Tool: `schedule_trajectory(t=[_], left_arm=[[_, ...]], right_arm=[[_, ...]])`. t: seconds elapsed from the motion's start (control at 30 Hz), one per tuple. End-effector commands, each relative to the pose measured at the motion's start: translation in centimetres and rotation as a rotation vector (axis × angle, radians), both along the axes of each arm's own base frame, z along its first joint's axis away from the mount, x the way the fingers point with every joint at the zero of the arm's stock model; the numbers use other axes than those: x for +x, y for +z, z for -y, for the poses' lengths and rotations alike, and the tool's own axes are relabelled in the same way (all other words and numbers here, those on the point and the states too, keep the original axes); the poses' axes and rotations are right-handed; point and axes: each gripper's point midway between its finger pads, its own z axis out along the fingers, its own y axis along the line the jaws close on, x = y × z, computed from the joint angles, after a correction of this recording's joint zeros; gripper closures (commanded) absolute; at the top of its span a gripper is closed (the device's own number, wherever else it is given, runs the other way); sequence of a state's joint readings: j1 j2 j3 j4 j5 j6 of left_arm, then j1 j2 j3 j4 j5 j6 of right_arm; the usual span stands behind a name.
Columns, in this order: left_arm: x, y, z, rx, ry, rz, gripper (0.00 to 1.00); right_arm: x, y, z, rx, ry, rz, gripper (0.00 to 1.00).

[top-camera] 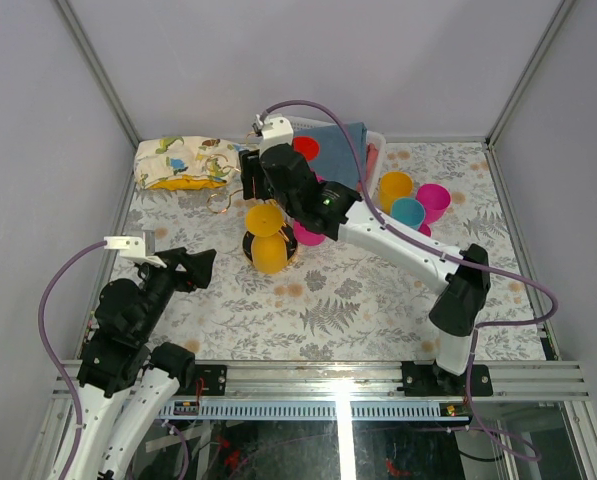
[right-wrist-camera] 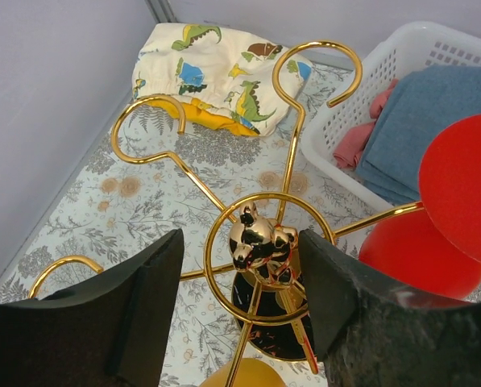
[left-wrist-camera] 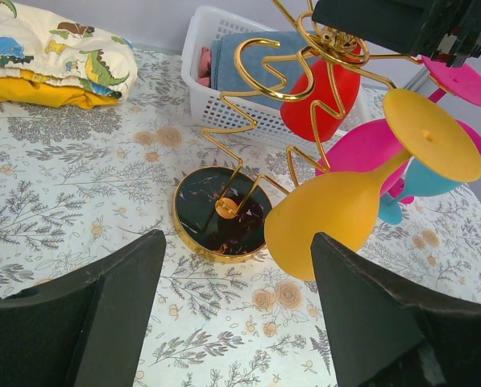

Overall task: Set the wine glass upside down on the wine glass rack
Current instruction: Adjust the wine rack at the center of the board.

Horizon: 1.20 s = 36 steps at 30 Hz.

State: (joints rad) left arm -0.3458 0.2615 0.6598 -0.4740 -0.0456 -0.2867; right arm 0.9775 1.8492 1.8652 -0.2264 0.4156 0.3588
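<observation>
While the floral-print worktop [top-camera: 358, 300] runs across the whole cell, its far left corner carries a folded dinosaur-print cloth [top-camera: 183, 162] with a yellow layer beneath. Nearer, at the left, the left fingers [top-camera: 203, 270] hover above the worktop, spread wide with nothing between them, pointing toward the middle.

At the middle stands the wine glass rack [left-wrist-camera: 208, 201], its dark gold-rimmed base flat on the worktop and its gold wire arms fanning out from the central post. On its near side the yellow wine glass [left-wrist-camera: 337, 218] hangs upside down and tilted, bowl low and round foot high; the loop that carries it cannot be made out. A red glass [left-wrist-camera: 325, 101] and a pink glass [left-wrist-camera: 369, 145] hang on the far and right sides.

Directly over the rack, the right fingers [right-wrist-camera: 240, 242] stand apart, one on each side of the gold ring and shiny knob at the top of the post. They hold nothing; whether they touch the ring cannot be told.

Behind the rack sits a white basket [left-wrist-camera: 224, 113] holding a blue towel [left-wrist-camera: 240, 60]. To the right, three cups cluster together: yellow cup [top-camera: 394, 186], teal cup [top-camera: 408, 211], magenta cup [top-camera: 434, 200].
</observation>
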Motion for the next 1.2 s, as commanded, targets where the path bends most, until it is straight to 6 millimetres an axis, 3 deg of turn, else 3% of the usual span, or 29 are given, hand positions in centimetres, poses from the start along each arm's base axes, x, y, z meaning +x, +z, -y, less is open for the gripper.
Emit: schedule_trajectory(t=[0.0,0.3,0.57,0.8,1.17], left_arm=[[-0.2,0.8,-0.4,-0.004,0.015,0.025,0.27],[-0.1,0.8,-0.5,-0.005,0.022,0.025,0.27],[-0.1,0.8,-0.6,-0.008,0.028,0.026,0.27],[0.0,0.7,-0.6,-0.01,0.034,0.021,0.26],[0.2,0.5,-0.5,-0.009,0.032,0.012,0.26]], right_arm=[[0.6,3.8,-0.1,0.074,-0.04,0.086,0.39],[1.6,3.1,0.3,0.041,-0.093,0.109,0.55],[1.3,3.4,0.0,0.036,-0.051,0.131,0.68],[1.2,3.7,-0.4,-0.01,-0.006,0.157,0.95],[0.8,4.7,-0.7,-0.109,0.133,0.248,1.0]])
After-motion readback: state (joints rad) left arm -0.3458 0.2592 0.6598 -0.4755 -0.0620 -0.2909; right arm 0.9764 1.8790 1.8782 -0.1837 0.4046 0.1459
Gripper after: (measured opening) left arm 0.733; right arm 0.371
